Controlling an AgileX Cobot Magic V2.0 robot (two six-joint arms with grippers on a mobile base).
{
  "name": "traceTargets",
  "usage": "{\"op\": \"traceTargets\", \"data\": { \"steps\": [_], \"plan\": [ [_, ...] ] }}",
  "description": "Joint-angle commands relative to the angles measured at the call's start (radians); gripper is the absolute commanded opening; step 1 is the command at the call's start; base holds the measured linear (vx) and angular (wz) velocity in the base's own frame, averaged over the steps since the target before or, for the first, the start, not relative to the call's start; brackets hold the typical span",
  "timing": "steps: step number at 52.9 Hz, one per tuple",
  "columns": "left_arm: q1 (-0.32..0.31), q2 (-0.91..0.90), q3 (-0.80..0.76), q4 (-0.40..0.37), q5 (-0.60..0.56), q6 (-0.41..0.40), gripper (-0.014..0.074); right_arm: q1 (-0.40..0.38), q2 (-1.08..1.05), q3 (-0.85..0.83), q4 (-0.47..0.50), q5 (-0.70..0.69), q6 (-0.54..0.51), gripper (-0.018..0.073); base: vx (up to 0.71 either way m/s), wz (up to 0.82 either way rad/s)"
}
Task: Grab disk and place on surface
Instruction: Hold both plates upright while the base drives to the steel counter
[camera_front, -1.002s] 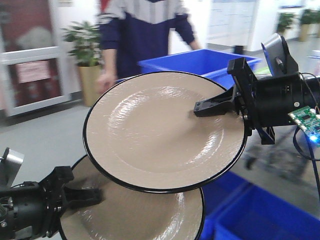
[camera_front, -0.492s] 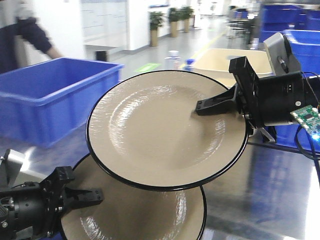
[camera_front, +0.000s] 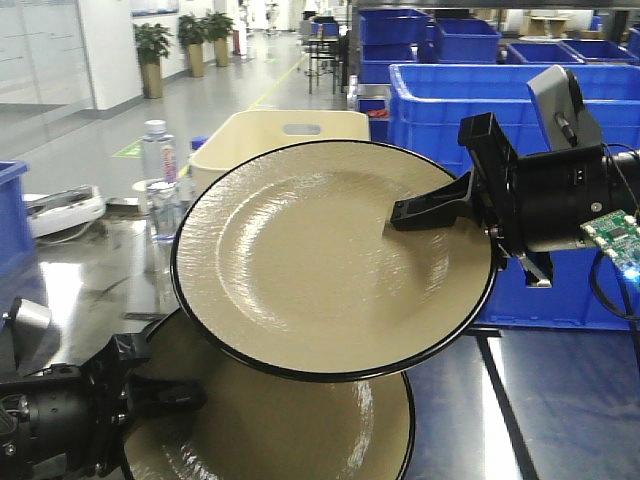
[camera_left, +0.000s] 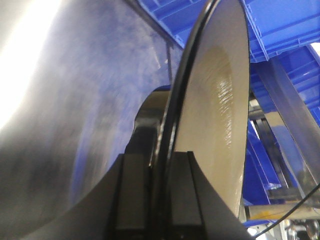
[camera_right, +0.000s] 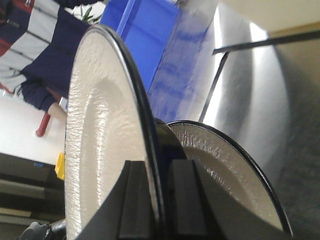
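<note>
Right gripper (camera_front: 395, 217) pinches disk (camera_front: 300, 270) — person (camera_right: 37, 55) (wrist-only).

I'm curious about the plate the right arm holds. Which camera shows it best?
The front-facing view: the upper plate shows its broad cream face and black rim, the right gripper pinching its edge. The right wrist view sees it nearly edge-on; the left wrist view shows just the lower plate.

Blue crates (camera_front: 560, 110) and a cream tub (camera_front: 290, 135) stand near what looks like a water bottle (camera_front: 157, 160).
</note>
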Motion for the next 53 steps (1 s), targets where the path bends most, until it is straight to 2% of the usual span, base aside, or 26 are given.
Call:
{"op": "traceTargets", "data": {
  "steps": [1,25,53],
  "plan": [
    [-0.006,-0.027,-0.036,-0.098,0.018,-0.005,0.0001,-0.004,-0.041,-0.041,0.128,-0.046,0.005,-0.0008,0.25,-0.31],
    [-0.006,-0.027,-0.036,-0.098,0.018,-0.005,0.0001,-0.004,-0.041,-0.041,0.128,-0.046,0.005,-0.0008,0.21,-0.22],
    [-0.006,-0.027,-0.036,-0.098,0.018,-0.005,0.0001,-0.004,-0.041,-0.041,0.128,-0.049,0.005,-0.0008,0.05,-0.03]
  ]
}}
